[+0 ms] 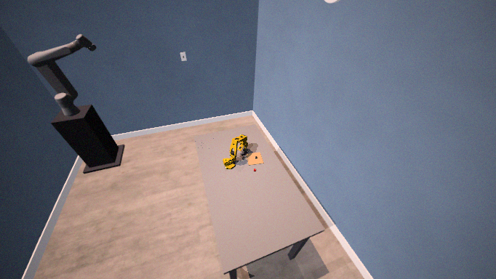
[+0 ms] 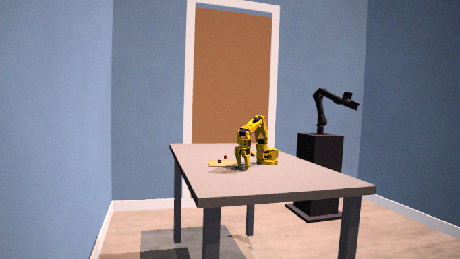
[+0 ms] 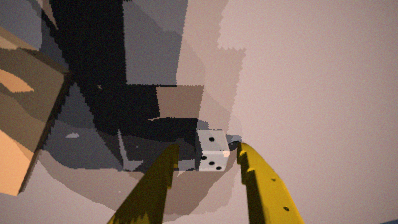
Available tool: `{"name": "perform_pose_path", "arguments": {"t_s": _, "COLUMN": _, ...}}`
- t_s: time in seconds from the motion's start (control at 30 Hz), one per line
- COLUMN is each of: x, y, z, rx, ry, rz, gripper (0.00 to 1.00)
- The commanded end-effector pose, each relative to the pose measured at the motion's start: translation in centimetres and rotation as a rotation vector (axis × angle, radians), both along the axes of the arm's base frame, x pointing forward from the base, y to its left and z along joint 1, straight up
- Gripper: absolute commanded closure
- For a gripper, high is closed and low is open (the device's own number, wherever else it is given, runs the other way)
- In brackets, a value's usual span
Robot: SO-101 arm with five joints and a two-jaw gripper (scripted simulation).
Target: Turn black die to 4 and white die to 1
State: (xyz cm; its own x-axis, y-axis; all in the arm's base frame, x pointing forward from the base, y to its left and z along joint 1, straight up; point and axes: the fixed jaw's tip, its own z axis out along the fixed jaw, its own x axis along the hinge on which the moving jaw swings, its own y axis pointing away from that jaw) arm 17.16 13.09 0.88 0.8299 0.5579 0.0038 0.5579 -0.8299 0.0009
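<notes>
The white die [image 3: 212,150] lies on the bare table top, off the orange mat [image 1: 255,158]. In the wrist view one of its faces shows one pip and the adjoining face three. My gripper [image 3: 207,147] is lowered around it, partly open. The right finger is close against the die and the left finger stands a gap away. The gripper also shows in the exterior view [image 2: 243,167], beside the mat's edge. The black die [image 1: 257,157] sits on the mat [image 2: 220,163]. The red die [image 1: 254,169] lies on the table just off the mat. Their top faces are too small to read.
The yellow arm's base [image 2: 268,157] stands on the table next to the mat. A dark robot arm on a black pedestal [image 2: 320,168] stands on the floor beyond the table. The wall is close behind the mat side.
</notes>
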Motion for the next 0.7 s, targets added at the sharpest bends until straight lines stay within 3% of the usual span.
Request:
{"name": "perform_pose_path", "arguments": {"t_s": 0.0, "x": 0.07, "y": 0.52, "z": 0.38, "rx": 0.019, "ry": -0.020, "rz": 0.004, "gripper": 0.82}}
{"name": "perform_pose_path", "arguments": {"t_s": 0.67, "x": -0.30, "y": 1.05, "z": 0.38, "rx": 0.020, "ry": -0.020, "rz": 0.004, "gripper": 0.93}}
